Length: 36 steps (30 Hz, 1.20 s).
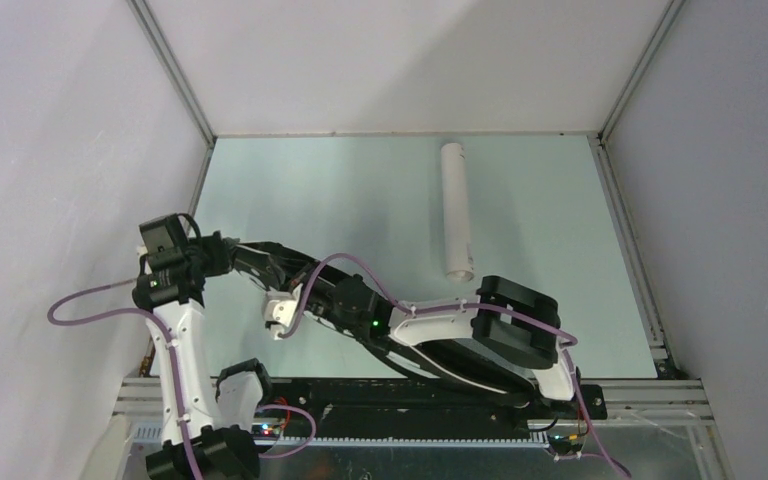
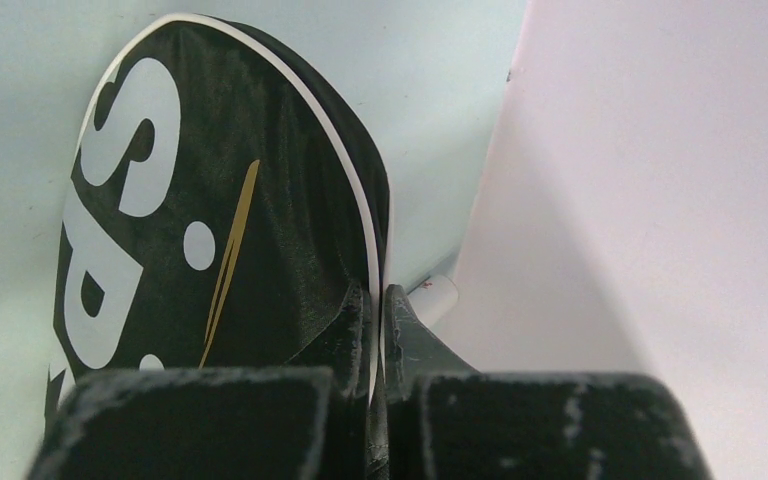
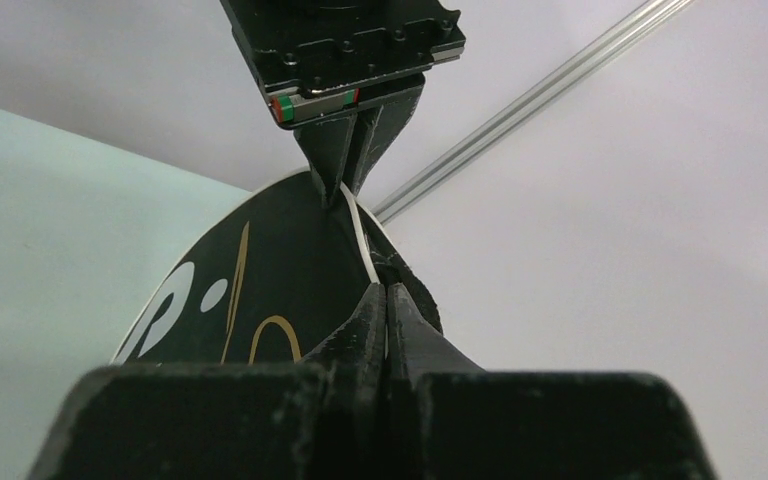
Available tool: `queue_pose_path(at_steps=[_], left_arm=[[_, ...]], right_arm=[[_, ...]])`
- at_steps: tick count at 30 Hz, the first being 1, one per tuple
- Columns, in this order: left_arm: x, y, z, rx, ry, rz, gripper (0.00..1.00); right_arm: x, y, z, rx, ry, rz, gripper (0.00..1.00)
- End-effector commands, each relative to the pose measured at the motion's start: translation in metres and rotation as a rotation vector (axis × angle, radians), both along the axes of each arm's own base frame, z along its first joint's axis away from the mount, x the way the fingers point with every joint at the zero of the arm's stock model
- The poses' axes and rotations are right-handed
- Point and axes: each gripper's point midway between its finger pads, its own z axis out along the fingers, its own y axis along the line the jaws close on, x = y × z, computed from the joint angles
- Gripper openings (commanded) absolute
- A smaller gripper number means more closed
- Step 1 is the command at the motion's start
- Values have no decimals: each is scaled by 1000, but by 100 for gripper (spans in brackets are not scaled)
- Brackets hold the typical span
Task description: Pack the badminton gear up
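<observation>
- Black fabric fills both wrist views: the racket-shaped bag (image 2: 210, 200), edged in thin white piping, with big white letters and a gold swoosh on its face. Only "SP" shows in full.
- From where I stand, the bag is at the near left of the table (image 1: 340, 190), close to the left wall, with both arms gathered over it.
- The left gripper (image 2: 380, 300) is pinched tight on the bag's piped rim. Its two dark fingers press together with the white piping running up between them.
- The right arm reaches across from its base on the right. The right gripper (image 3: 388, 295) is clamped on the same rim, fingers closed with the white edge caught between them.
- In the right wrist view, the left gripper's fingertips come down on the rim just beyond the right gripper's, so the two grips sit near each other along one edge.
- The long white cardboard tube (image 1: 455, 210) lies flat on the pale green table, running near to far, right of centre and well apart from the bag and both grippers.
- A silver metal rail (image 3: 520, 110) runs up the pale wall behind the bag.
</observation>
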Motion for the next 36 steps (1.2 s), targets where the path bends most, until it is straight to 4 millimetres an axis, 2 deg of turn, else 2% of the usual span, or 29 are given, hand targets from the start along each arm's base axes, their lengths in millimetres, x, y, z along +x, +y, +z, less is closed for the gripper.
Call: queue_pose_path(at_steps=[1,7,15,20,22,26,30,31,36], left_arm=[[12,20,28,92,-64,57,0],[16,32,38,132,-62,91,0],[18,31,35,116,-58,83,0],[22,34,31,120,-43,86,0],[23,36,32,127,-43,91,0],[25,45,37,163,-39,121,0],[29,54,45,199,-37,144,0],[31,56,46,204,-34,147,0],[39,66,47,235,-19,160,0]], right_arm=[[-12,-10,21,27,45,42,0],[-22,-18,17,-3,66,60,0],[-32,-23,4,-43,108,84,0],[-37,-30,3,-48,109,63,0],[-40,-37,8,-38,113,58,0],[-48,-48,3,-56,118,47,0],[-54,-63,-5,-100,112,21,0],[-54,-68,-13,-120,114,9,0],[-62,-89,-23,-183,111,-29,0]])
